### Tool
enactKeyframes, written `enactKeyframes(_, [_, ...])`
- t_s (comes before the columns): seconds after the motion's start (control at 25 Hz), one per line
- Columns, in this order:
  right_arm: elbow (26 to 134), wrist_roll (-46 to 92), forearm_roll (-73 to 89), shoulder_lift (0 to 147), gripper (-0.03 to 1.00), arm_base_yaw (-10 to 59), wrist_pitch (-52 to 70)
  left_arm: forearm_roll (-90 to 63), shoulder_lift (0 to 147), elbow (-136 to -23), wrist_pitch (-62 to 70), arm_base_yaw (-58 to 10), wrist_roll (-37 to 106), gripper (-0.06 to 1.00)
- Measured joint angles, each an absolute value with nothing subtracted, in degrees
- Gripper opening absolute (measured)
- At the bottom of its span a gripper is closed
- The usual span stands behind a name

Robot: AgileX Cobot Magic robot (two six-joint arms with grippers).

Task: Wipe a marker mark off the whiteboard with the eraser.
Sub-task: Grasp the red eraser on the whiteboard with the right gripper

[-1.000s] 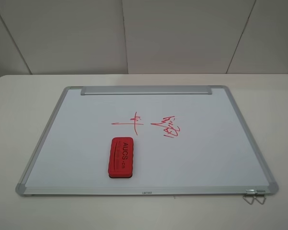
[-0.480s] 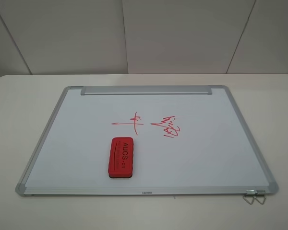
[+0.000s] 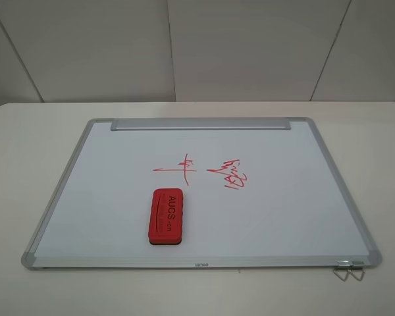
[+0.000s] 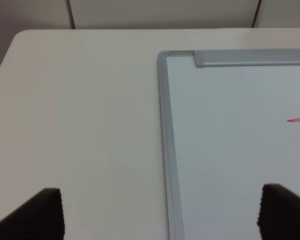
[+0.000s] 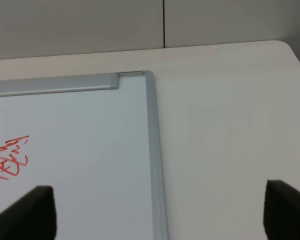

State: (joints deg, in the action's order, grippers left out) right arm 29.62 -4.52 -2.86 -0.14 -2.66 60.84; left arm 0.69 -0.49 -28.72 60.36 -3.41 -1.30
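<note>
The whiteboard (image 3: 283, 204) lies flat on the white table, its silver tray strip (image 3: 201, 124) along the far edge. Near the board's middle is the thin red cross-like marker mark (image 3: 176, 168). The red AUCS eraser (image 3: 166, 215) rests on the board just in front of that mark. Neither arm shows in the high view. My left gripper (image 4: 160, 212) hovers open above the board's left frame (image 4: 166, 130), with the tip of the mark's line (image 4: 298, 120) at the picture's edge. My right gripper (image 5: 157, 212) is open above the right frame (image 5: 152, 135). Both grippers are empty.
A denser red zigzag scribble (image 3: 230, 174) lies right of the cross mark and appears in the right wrist view as the scribble (image 5: 10, 157). A metal clip (image 3: 349, 268) sits at the board's near right corner. Grey wall panels stand behind the table.
</note>
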Motion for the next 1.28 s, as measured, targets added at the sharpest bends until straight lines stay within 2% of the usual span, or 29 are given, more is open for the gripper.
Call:
enactKeyframes(0.84, [29.62, -4.52, -2.62, 1.43, 0.74, -2.81, 60.84, 0.69, -0.49, -28.72, 60.36, -3.41, -1.3, 0.77])
enactKeyframes(1.12, [33.25, -4.47, 5.91, 27.27, 0.74, -3.0, 57.98, 0.69, -0.49, -28.72, 60.36, -3.41, -1.3, 0.77])
enactKeyframes(1.2, [35.66, -4.47, 8.39, 36.0, 0.74, -1.24, 55.93, 0.69, -0.49, -28.72, 60.36, -3.41, -1.3, 0.77])
enactKeyframes(1.28, [38.07, -4.53, 9.48, 45.21, 0.74, 3.58, 53.3, 0.69, -0.49, -28.72, 60.36, -3.41, -1.3, 0.77])
